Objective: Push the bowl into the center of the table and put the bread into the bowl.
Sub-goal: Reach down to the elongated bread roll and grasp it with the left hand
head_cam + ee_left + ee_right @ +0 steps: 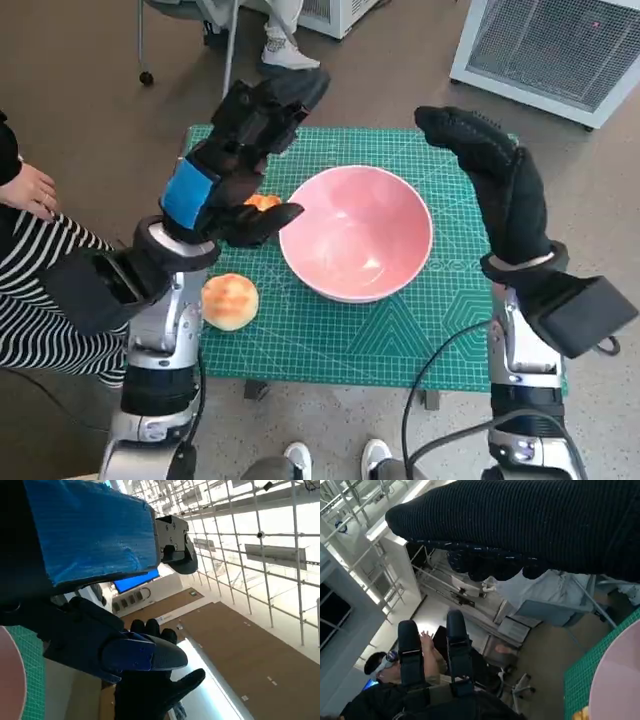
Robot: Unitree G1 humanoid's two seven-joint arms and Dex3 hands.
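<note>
The pink bowl [356, 236] stands empty and upright near the middle of the green cutting mat [330, 340]. A round golden bread roll [230, 301] lies on the mat to the bowl's left, near the front edge. A second small orange piece [262, 202] peeks out behind my left hand [238, 165]. That hand hovers above the mat left of the bowl, fingers apart, holding nothing. My right hand [495, 175] is raised over the mat's right side beside the bowl, fingers stretched out, empty. The bowl's rim [620, 680] also shows in the right wrist view.
A person in striped clothing sits at the left, a hand [28, 190] close to the table. A shoe [290, 55] and chair legs stand beyond the far edge. A white grilled unit [560, 50] stands at the back right. A person with a headset [380, 667] is off to the left.
</note>
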